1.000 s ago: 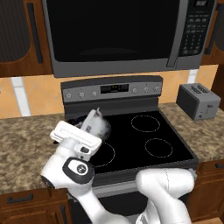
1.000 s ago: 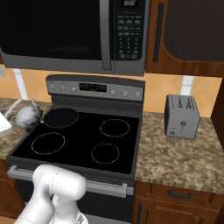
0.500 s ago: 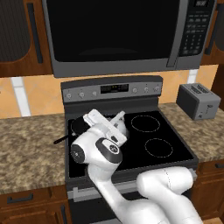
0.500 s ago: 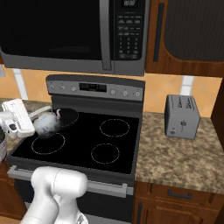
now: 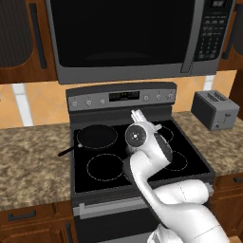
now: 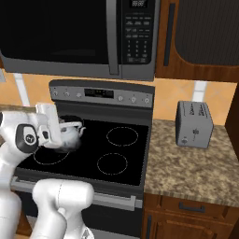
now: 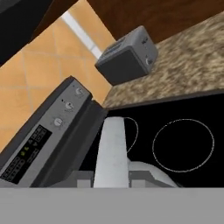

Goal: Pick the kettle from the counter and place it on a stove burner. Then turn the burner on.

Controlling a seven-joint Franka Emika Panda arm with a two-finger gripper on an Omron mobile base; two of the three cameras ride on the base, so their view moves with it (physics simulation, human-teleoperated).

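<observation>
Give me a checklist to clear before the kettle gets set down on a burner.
1. Kettle held by the gripper: ok, carried clear above the cooktop.
2. Kettle upright: ok, spout level in the right base view.
3. Rear left ring free: not ok, frying pan sits on it.
4. Front left burner free: ok, bare glass.
5. Kettle centred over a ring: cannot tell.
6. Knobs reachable: ok, panel unobstructed.

The white arm is bending up and over from below, and its gripper [image 6: 58, 133] is holding the kettle [image 6: 69, 138] tight in the air.
</observation>
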